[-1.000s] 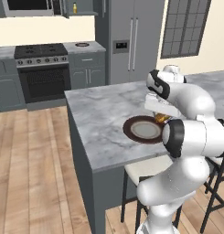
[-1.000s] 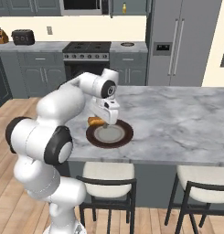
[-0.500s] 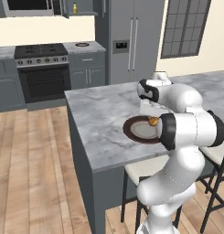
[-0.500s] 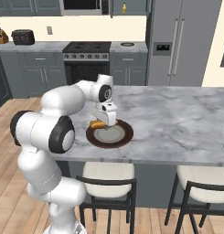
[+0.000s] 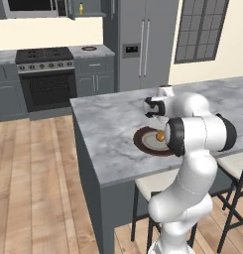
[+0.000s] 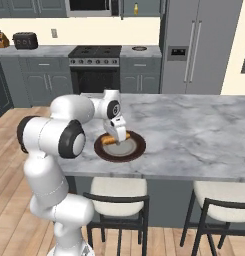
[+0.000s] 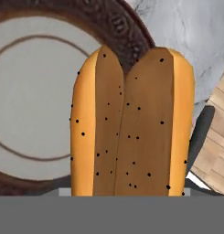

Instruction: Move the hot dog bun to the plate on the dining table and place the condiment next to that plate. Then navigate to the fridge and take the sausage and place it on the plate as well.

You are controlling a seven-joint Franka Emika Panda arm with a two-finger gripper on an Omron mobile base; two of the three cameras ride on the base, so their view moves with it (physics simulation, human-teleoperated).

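The hot dog bun (image 7: 131,123), golden brown with dark specks, hangs in my gripper (image 6: 117,135) over the far-left part of the plate. The plate (image 6: 130,150) is dark-rimmed with a pale centre and lies on the marble dining counter (image 6: 194,130). From the left base camera the bun (image 5: 160,135) peeks out beside my elbow, above the plate (image 5: 144,141). Up close the bun covers the fingertips, with the plate (image 7: 31,91) to its left. The gripper is shut on the bun. The sausage is out of view.
The steel fridge (image 6: 194,45) stands behind the counter, next to the stove (image 6: 96,65). A small yellow bottle (image 6: 136,8) sits on a high shelf. Two stools (image 6: 119,195) stand at the counter's near side, beside my base.
My hand has come down a little and drawn in toward the plate's left rim, still holding the bun. The elbow has folded closer to the counter.
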